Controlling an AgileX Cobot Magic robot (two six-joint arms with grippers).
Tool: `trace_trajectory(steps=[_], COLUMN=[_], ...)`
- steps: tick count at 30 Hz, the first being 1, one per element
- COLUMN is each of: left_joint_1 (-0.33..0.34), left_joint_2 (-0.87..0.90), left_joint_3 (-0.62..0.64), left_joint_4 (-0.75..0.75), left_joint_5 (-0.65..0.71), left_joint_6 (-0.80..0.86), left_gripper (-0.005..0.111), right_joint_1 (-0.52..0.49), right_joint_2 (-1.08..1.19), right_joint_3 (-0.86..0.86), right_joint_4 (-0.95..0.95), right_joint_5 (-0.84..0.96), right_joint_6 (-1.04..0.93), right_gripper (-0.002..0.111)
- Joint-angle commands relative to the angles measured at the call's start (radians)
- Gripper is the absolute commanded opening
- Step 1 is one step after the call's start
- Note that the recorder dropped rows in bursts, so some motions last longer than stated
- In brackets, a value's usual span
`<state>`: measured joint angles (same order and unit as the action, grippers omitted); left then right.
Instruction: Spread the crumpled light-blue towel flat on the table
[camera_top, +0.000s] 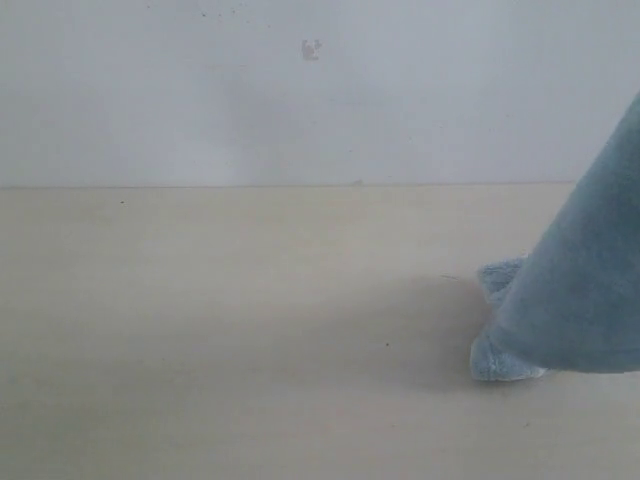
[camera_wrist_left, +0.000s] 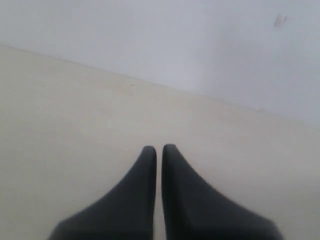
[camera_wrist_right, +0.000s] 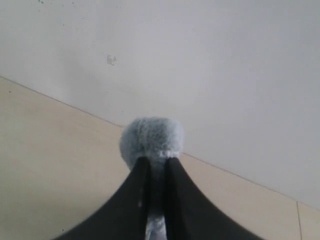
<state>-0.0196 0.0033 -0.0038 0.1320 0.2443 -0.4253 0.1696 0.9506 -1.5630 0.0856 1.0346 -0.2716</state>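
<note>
The pale-blue towel (camera_top: 580, 290) hangs as a steep cone at the right edge of the exterior view, its lower end bunched on the table (camera_top: 250, 330). Neither gripper shows in that view. In the right wrist view my right gripper (camera_wrist_right: 157, 161) is shut on a fluffy tuft of the towel (camera_wrist_right: 151, 137), which bulges beyond the black fingertips (camera_wrist_right: 142, 165), held above the table. In the left wrist view my left gripper (camera_wrist_left: 158, 149) is shut with nothing between its black fingers, above the bare table (camera_wrist_left: 75, 110).
A plain white wall (camera_top: 300, 90) rises from the table's far edge and bears a small mark (camera_top: 311, 49). Bare beige tabletop stretches to the left of the towel.
</note>
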Motion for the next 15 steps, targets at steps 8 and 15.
trace_trajectory(steps=[8, 15], left_joint_1=[-0.023, -0.063], left_joint_2=[-0.003, -0.003], left_joint_3=[-0.013, -0.145], left_joint_4=[-0.658, -1.319], left_joint_5=[-0.009, 0.166], left_joint_6=[0.042, 0.971], left_gripper=[0.004, 0.004], right_joint_1=[0.002, 0.052], right_joint_2=[-0.173, -0.161], right_joint_3=[0.000, 0.000], right_joint_4=[-0.047, -0.045], right_joint_5=[-0.013, -0.008], right_joint_6=[0.027, 0.022], right_gripper=[0.008, 0.008])
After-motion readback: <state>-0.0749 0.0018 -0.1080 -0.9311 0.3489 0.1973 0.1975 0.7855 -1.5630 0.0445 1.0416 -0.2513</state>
